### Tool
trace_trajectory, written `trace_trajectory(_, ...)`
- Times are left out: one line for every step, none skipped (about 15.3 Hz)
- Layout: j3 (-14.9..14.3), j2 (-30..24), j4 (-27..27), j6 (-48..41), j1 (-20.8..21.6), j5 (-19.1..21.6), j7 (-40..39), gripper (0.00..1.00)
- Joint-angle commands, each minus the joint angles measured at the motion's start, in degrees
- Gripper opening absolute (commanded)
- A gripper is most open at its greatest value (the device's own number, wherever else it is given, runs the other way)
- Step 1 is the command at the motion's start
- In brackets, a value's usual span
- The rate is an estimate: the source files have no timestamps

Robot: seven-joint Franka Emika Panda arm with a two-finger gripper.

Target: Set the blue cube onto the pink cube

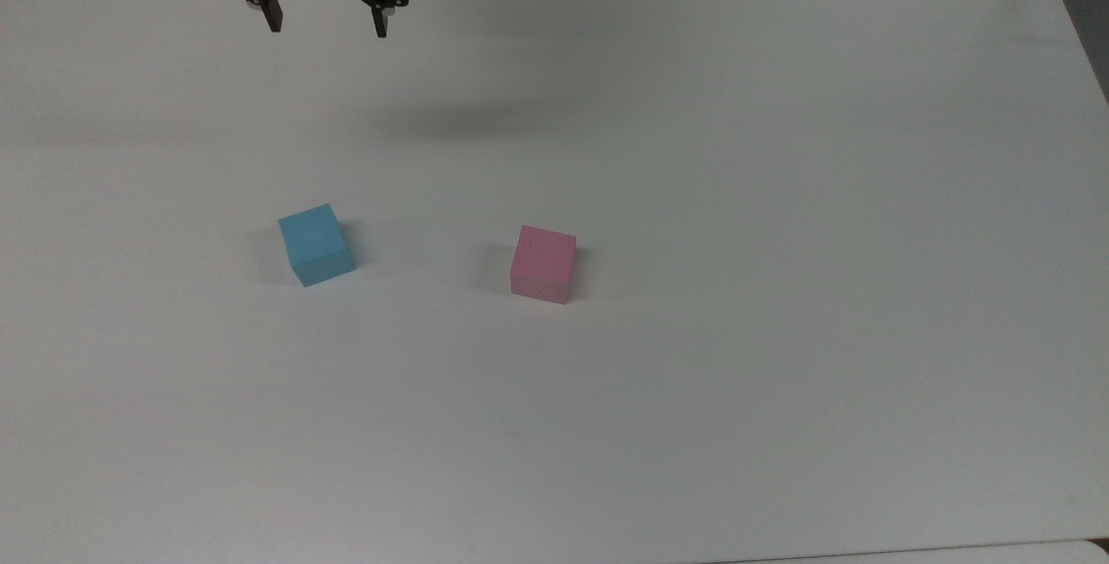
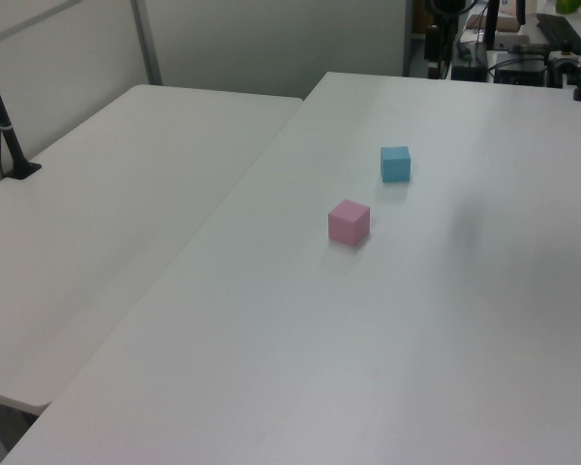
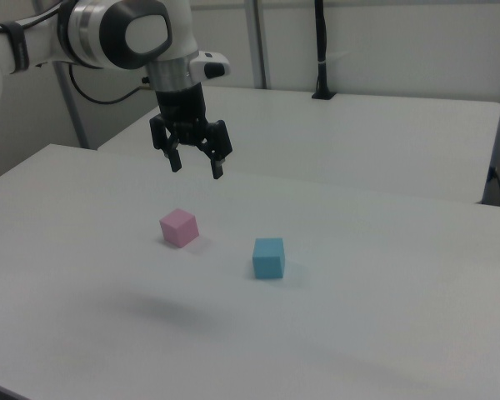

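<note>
Hand (image 1: 327, 30) hangs high above the bench (image 1: 780, 200), fingers spread and pointing down, holding nothing, well apart from the blue cube (image 1: 315, 244); pink cube (image 1: 543, 263) sits near that cube.
</note>
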Motion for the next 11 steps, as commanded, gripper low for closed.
trace_trajectory(-0.59, 0.92, -1.15, 2.01, 0.5, 0.04, -4.04, 1.0)
trace_trajectory(-0.59, 1.71, -1.15, 2.71, 0.5, 0.04, -4.92, 1.0)
trace_trajectory(-0.59, 2.33, -1.15, 3.76, 0.41, 0.04, -6.14, 1.0)
trace_trajectory(-0.59, 3.47, -1.06, 4.99, 0.41, -0.05, -7.2, 1.0)
trace_trajectory(-0.59, 4.52, -1.06, 6.48, 0.32, -0.14, -7.56, 1.0)
trace_trajectory(-0.59, 5.75, -1.06, 8.06, -0.46, -0.23, -7.56, 1.0)
trace_trajectory(-0.59, 6.63, -1.06, 9.73, -1.34, -0.32, -7.65, 1.0)
trace_trajectory(-0.59, 7.86, -1.06, 11.4, -1.96, -0.49, -7.74, 1.0)
trace_trajectory(-0.59, 9.35, -1.06, 13.15, -2.23, -0.67, -8.26, 1.0)
trace_trajectory(-0.68, 10.76, -1.06, 14.65, -2.32, -0.93, -9.05, 1.0)
trace_trajectory(-0.59, 12.95, -1.06, 16.93, -2.75, -0.93, -10.27, 1.0)
